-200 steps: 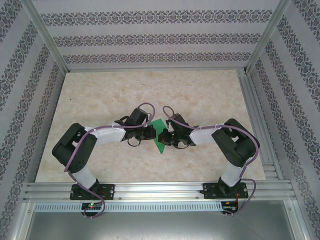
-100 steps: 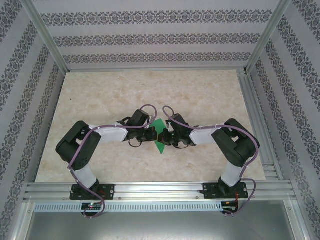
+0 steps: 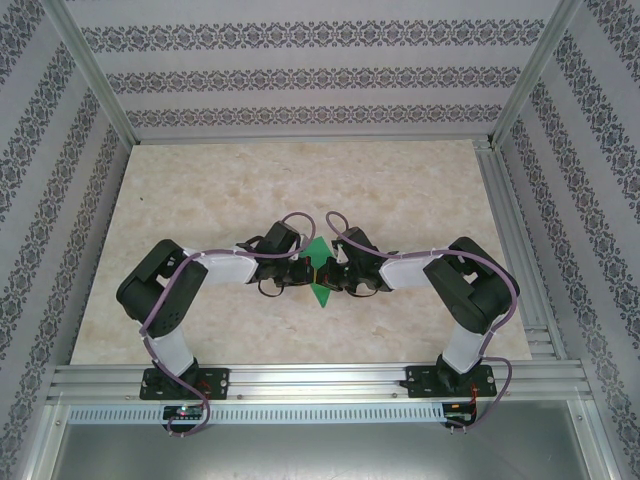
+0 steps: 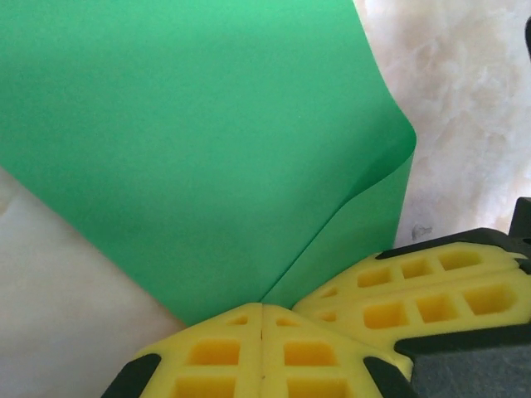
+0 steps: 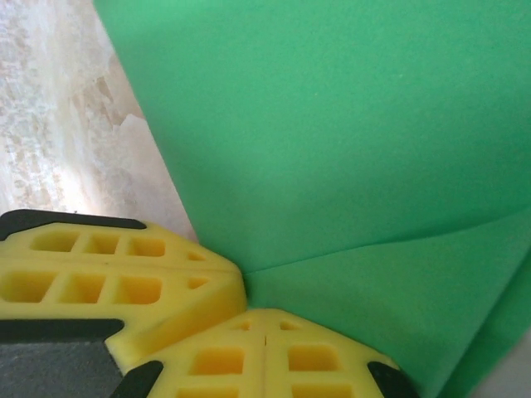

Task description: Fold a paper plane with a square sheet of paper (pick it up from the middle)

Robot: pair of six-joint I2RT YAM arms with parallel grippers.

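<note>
The square sheet of paper [image 3: 318, 293] is bright green and lies folded as a small diamond at the table's middle. My left gripper [image 3: 308, 270] and right gripper [image 3: 323, 272] meet tip to tip over its centre. In the left wrist view a crease in the paper [image 4: 191, 149] runs straight into the seam of my shut left gripper [image 4: 262, 308], and the paper's right edge curls up. The right gripper's yellow fingers [image 4: 431, 290] press in beside it. In the right wrist view my right gripper [image 5: 265, 338] is shut at the fold of the paper [image 5: 332, 124], next to the left fingers [image 5: 99, 282].
The marbled table top [image 3: 200, 190] stretches wide around the arms. Patterned walls [image 3: 320, 80] stand at the back and sides, and an aluminium rail [image 3: 320, 380] runs along the near edge. Both arms' elbows are bent outward.
The left arm has lowered its gripper a little beside the right one, and its jaws have closed. The right arm and the paper have stayed in place.
</note>
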